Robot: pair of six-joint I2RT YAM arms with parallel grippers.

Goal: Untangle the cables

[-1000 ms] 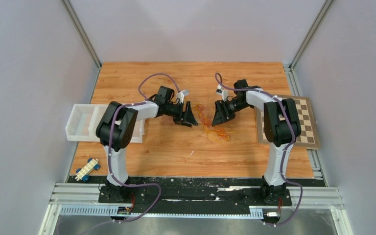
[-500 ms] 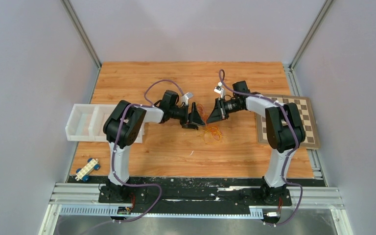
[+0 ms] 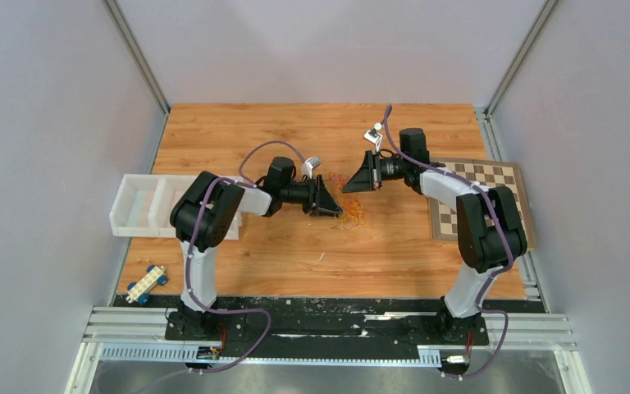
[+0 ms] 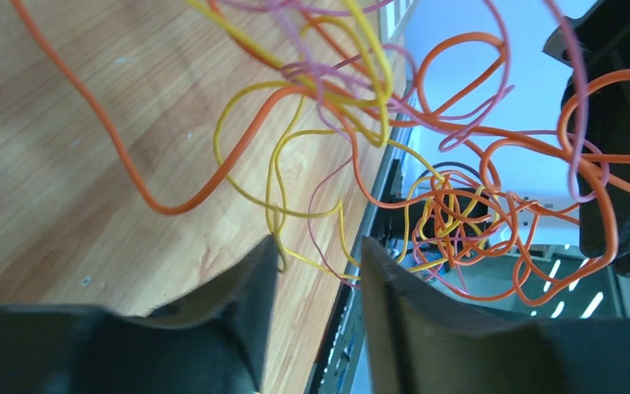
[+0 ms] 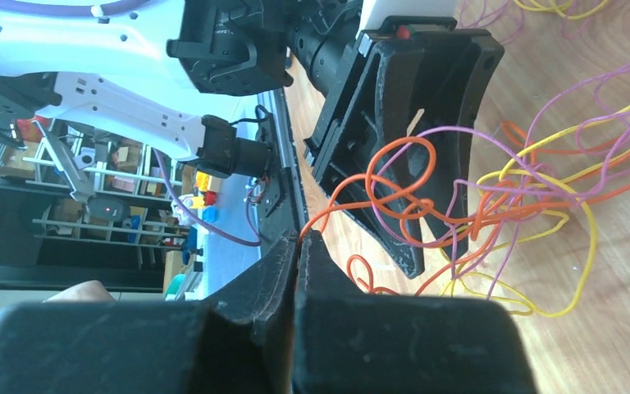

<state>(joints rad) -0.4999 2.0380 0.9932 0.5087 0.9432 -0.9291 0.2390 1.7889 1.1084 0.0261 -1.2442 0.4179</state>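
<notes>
The cables [image 3: 353, 216] are a loose knot of thin orange, yellow and pink strands, partly lifted off the wooden table [image 3: 295, 246] between the two grippers. My right gripper [image 5: 299, 240] is shut on an orange cable [image 5: 394, 197], which rises from its tips; in the top view it [image 3: 347, 185] hangs just behind the knot. My left gripper [image 4: 318, 250] stands open, and a yellow strand [image 4: 312, 264] and a pink one cross the gap between its fingertips. The dense part of the tangle [image 4: 451, 205] hangs beyond it. The left gripper [image 3: 335, 205] touches the knot's left side.
A white compartment tray [image 3: 139, 205] sits at the table's left edge. A chessboard [image 3: 492, 197] lies at the right edge under the right arm. A small toy car [image 3: 148, 283] rests at the front left corner. Grey walls close the table on three sides.
The right gripper has shut on an orange cable and drawn back and up. The left gripper has moved right into the tangle. The knot has been pulled tighter and partly lifted.
</notes>
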